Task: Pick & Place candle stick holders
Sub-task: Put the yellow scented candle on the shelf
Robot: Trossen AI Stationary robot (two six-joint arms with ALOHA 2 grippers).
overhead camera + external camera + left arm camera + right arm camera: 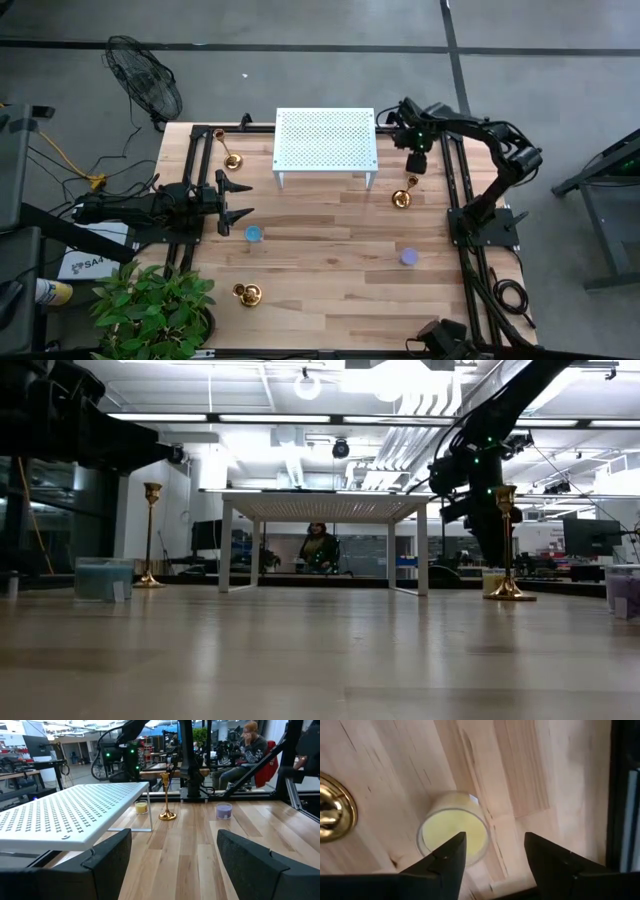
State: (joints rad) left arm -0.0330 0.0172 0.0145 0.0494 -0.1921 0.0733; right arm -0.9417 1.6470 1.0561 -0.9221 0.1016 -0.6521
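Observation:
Three gold candle stick holders are on the wooden table: one at the far left (pixel 233 160), one near the front left (pixel 246 293), and one right of centre (pixel 403 198), upright on its round base (pixel 507 592). My right gripper (pixel 495 855) points down, open, just beyond that holder. It hangs above a yellow candle (pixel 452 835), with the holder's base (pixel 335 815) off to one side. My left gripper (pixel 175 855) waits open and level at the table's left (pixel 235 200).
A white perforated rack (pixel 325 140) stands at the far middle. A blue candle (pixel 253 233) sits near my left gripper and a purple candle (pixel 408 257) toward the right front. Black frame rails run along both sides. People sit beyond the table.

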